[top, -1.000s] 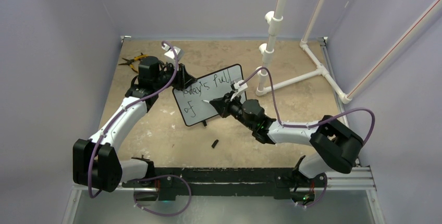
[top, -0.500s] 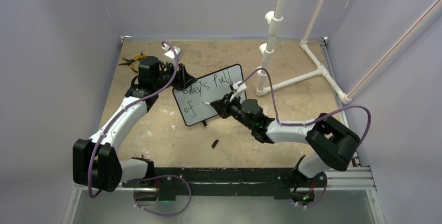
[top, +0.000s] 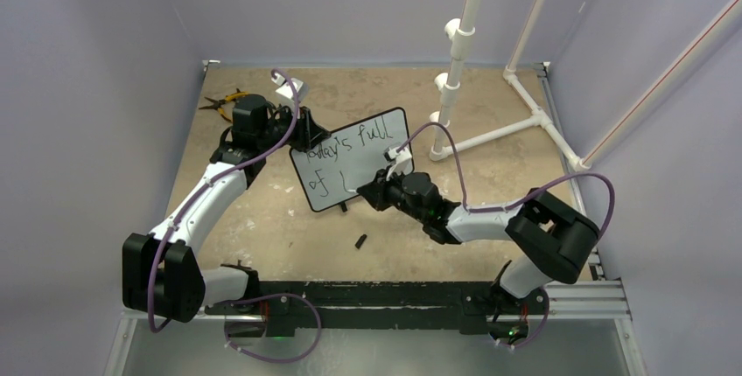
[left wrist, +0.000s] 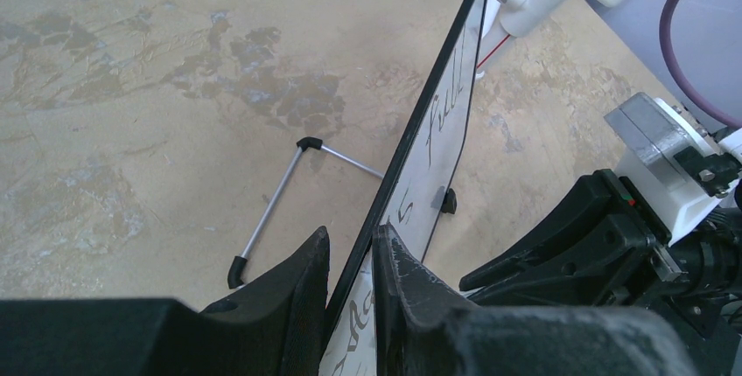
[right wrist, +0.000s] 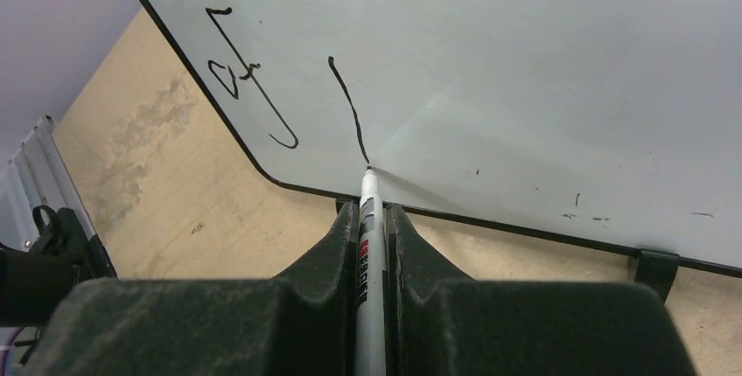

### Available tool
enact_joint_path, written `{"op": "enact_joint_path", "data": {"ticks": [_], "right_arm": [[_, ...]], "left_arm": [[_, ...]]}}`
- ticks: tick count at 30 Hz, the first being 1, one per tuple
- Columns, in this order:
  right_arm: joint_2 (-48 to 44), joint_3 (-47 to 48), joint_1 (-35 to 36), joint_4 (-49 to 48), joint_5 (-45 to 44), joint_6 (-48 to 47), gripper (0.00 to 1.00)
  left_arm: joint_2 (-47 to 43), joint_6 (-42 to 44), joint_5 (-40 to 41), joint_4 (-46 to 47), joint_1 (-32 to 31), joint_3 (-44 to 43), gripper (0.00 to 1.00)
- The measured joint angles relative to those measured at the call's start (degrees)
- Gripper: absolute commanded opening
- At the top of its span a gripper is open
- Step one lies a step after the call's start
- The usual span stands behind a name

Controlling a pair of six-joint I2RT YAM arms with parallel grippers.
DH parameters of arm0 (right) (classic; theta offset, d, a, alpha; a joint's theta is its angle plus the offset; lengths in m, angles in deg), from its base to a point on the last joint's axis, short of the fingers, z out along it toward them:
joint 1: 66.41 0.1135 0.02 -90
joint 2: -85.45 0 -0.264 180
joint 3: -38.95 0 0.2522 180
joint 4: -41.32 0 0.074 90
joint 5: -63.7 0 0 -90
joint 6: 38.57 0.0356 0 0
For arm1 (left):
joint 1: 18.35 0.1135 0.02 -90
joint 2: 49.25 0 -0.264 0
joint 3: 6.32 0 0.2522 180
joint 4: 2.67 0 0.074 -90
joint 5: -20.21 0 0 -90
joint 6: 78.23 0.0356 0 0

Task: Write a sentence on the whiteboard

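Note:
The whiteboard [top: 378,163] stands tilted mid-table, and its thin black edge [left wrist: 435,103] runs up the left wrist view. My left gripper [top: 303,136] [left wrist: 352,240] is shut on the board's upper left corner, one finger on each face. The sentence [top: 353,144] reads "Today's full" on top, with "of" [right wrist: 241,87] and a fresh downward stroke [right wrist: 348,110] below. My right gripper [top: 368,191] [right wrist: 368,212] is shut on a white marker [right wrist: 368,227]. The marker's tip touches the board at the stroke's lower end, near the bottom frame.
A small black marker cap [top: 360,241] lies on the table in front of the board. Yellow-handled pliers [top: 222,101] sit at the far left. A white pipe frame [top: 490,135] stands at the back right. The board's wire stand [left wrist: 273,210] rests behind it.
My right gripper has slid the marker down toward the board's near edge, leaving a new vertical stroke after "of". The left gripper and the board have stayed put.

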Motion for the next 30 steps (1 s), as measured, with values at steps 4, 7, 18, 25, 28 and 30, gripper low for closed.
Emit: {"op": "enact_joint_path", "data": {"ticks": [4,7,18,25,28,30], "right_arm": [[-1.66,-0.02,0.00,0.42,0.00,-0.13,0.00],[-4.09,-0.02,0.00,-0.11,-0.02,-0.31,0.00],[-2.75,3.54,0.00,-2.32,-1.55,-1.36,0.00],[-1.57,3.67,0.02,-2.86,-3.06,-1.51,0.00],[-1.62,3.67,0.07,-2.82,-3.43,-1.42,0.00],[-1.81,3.67,0.07,-2.67,-3.74,-1.33,0.00]], "left_arm": [[0.00,0.00,0.00,0.00,0.00,0.00,0.22],[0.02,0.00,0.00,0.00,0.00,0.00,0.22],[0.00,0.00,0.00,0.00,0.00,0.00,0.22],[0.04,0.00,0.04,0.07,0.00,-0.02,0.22],[0.07,0.02,0.04,0.09,0.00,0.00,0.22],[0.09,0.00,0.04,0.09,0.00,0.00,0.22]]}}
